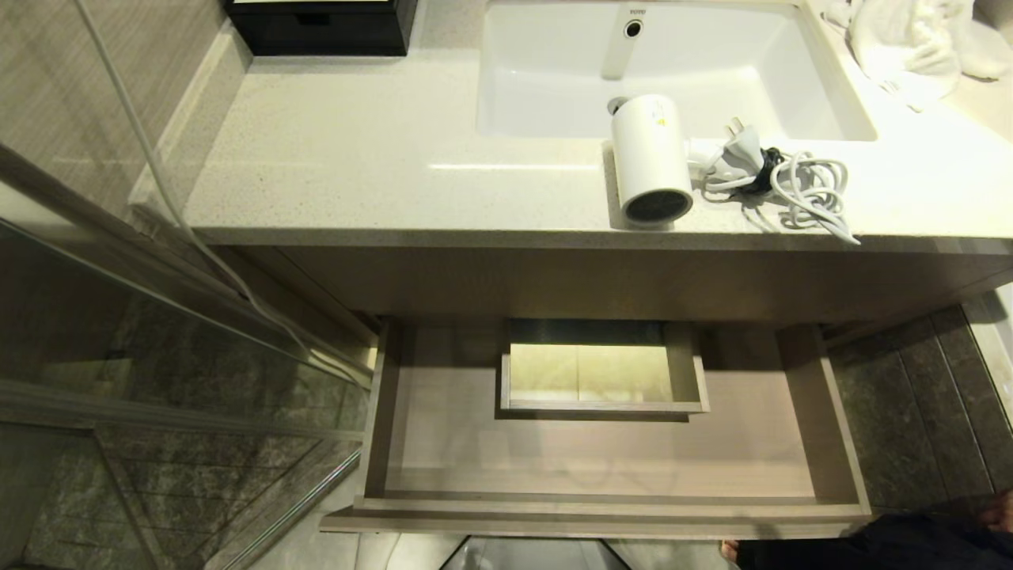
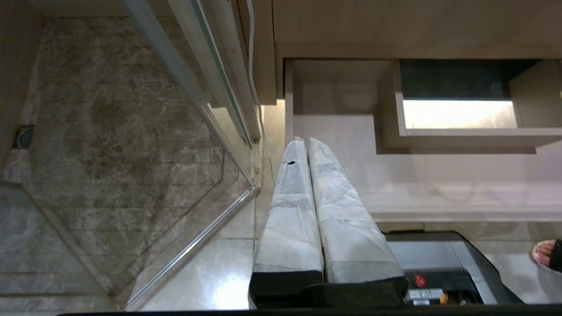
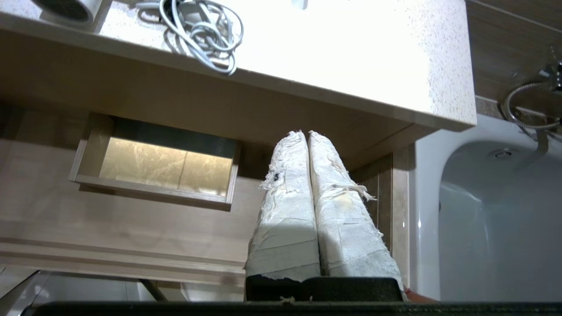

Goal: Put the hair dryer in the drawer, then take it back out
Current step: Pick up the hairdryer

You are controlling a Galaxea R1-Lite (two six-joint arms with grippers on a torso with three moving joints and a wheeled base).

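Hair dryer: I see the hair dryer (image 1: 651,157) lying on the table (image 1: 356,166) right of centre in the upper half of the head view, dark grille toward me, its back end at the sink (image 1: 673,71) rim.
Cord: the cord (image 1: 799,190) lies coiled just beside it on the right, one loop reaching the table's front edge.
Drawer: the drawer (image 1: 819,419) stands pulled out in the lower middle of the frame, nothing in it, boxed cut-out in its middle.
Left end effector: the left end effector (image 2: 306,142) has its padded fingers pressed together and holds nothing; it sits low by the drawer's left end.
Right end effector: the right end effector (image 3: 304,135) is likewise closed and holds nothing, under the table's front edge.
Bystander: a person's foot (image 1: 999,513) shows at the lower right corner.
Risk, as I judge it: the fat round barrel may roll or slip from a narrow grip.
Risk: the trailing cord could snag the table edge or hang over the drawer front.
Risk: a careless drop could land it on the cut-out's wall instead of the drawer floor.
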